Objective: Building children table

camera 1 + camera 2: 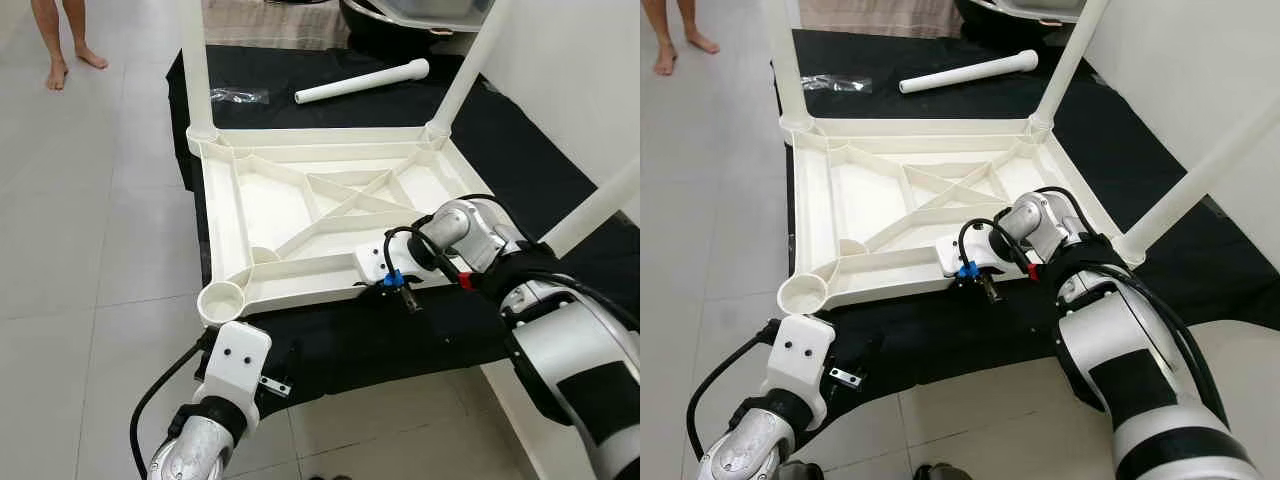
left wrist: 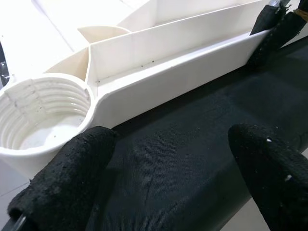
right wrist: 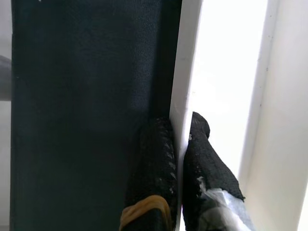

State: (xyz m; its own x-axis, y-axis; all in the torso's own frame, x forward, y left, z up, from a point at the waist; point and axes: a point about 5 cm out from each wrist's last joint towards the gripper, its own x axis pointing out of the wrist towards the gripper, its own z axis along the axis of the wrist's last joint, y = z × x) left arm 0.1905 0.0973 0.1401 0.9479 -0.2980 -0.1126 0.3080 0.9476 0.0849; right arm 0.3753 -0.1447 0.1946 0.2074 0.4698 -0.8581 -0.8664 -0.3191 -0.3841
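Note:
A white plastic table top lies upside down on a black cloth. Three white legs stand in its corners: far left, far right and near right. The near left socket is empty, with thread rings showing inside. A loose leg lies on the cloth behind the table. My right gripper is shut on the table's near rim, one finger on each side of the wall. My left gripper is open over the cloth, just in front of the empty socket, holding nothing.
A clear plastic bag lies on the cloth at the far left. A person's bare feet stand on the tiled floor at the back left. A white surface rises along the right side. The cloth's near edge hangs above the tiles.

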